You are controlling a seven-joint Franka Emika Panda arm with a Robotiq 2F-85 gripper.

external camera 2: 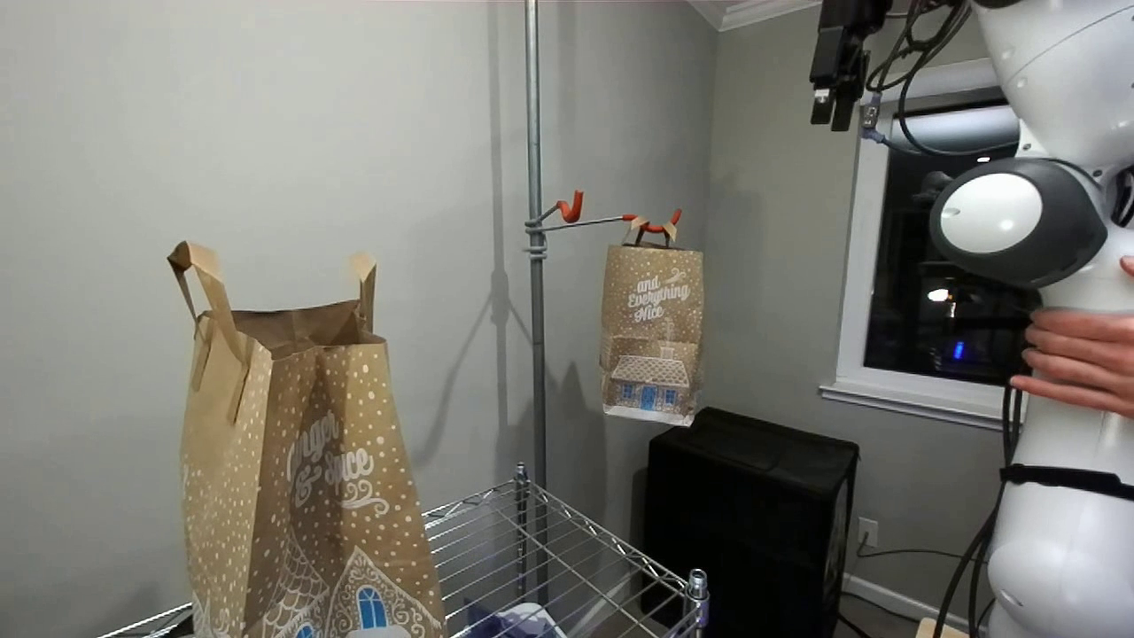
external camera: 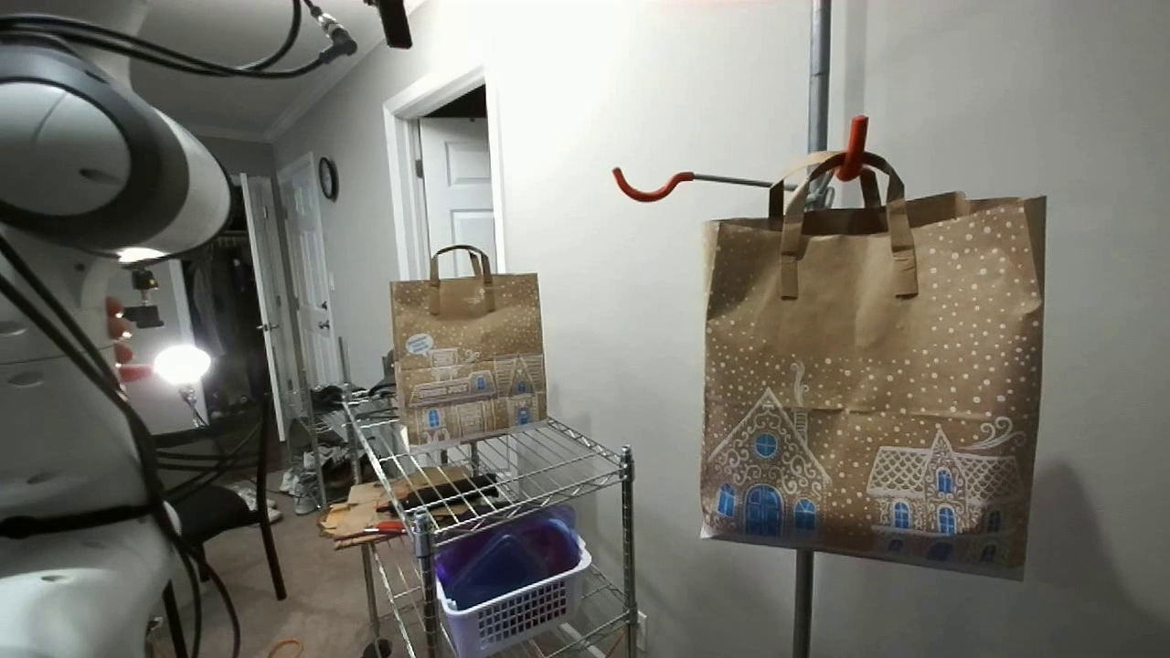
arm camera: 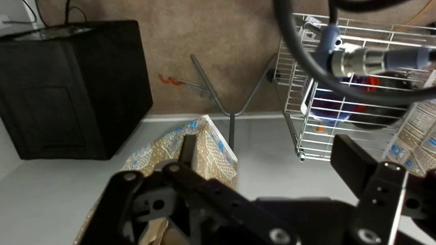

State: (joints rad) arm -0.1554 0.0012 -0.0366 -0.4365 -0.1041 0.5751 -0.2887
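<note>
Brown hanging bag (external camera 2: 653, 341) lettered "and Everything Nice", standing bag (external camera 2: 306, 478) lettered "Spice", end effector (arm camera: 269, 156) spread wide

A chrome wire shelving rack (external camera: 628, 530), open bars throughout. Directly on its top shelf (external camera: 585, 480), a gingerbread-house paper shopping bag (external camera: 471, 356), upright and mouth up; on a lower shelf (external camera: 614, 594), a pale plastic basket (external camera: 464, 632) with slotted sides. Beside the rack, a vertical metal pole (external camera: 819, 73) with two orange-tipped hooks (external camera: 855, 151) — and over one of these, hung by its handles (external camera: 900, 242), a snow-dotted paper carrier bag (external camera: 868, 356). Underneath, brown carpet (external camera: 315, 553), bearing the rack itself, a dark chair (external camera: 224, 512), a partly cropped orange loop (external camera: 286, 642) — also, clearest in the wrist view, a black box (arm camera: 109, 88), near the pole.
</note>
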